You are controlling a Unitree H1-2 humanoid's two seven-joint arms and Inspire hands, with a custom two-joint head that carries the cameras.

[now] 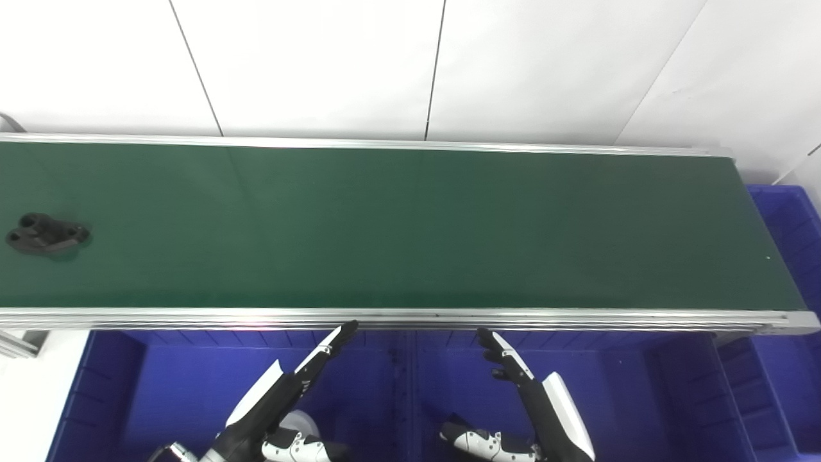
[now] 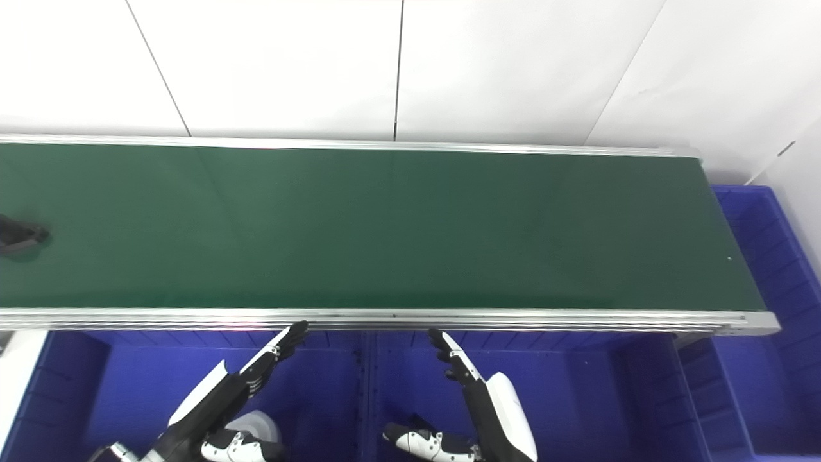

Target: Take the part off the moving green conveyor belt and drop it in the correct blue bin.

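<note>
A dark part (image 1: 46, 233) with round holes lies flat at the far left end of the green belt (image 1: 410, 224), about midway between its far and near rails. Below the belt's near rail, two blue bins (image 1: 160, 385) sit side by side. The left hand (image 1: 282, 398) hovers over the left bin, its fingers (image 1: 337, 340) straight, apart, holding nothing. The right hand (image 1: 532, 398) hovers over the middle bin (image 1: 628, 385), fingers likewise spread and empty. Another bin (image 1: 792, 244) stands at the belt's right end.

Left hand (image 1: 282, 398) and right hand (image 1: 532, 398) both hover low, fingers straight and apart, thumbs splayed inward, holding nothing.
</note>
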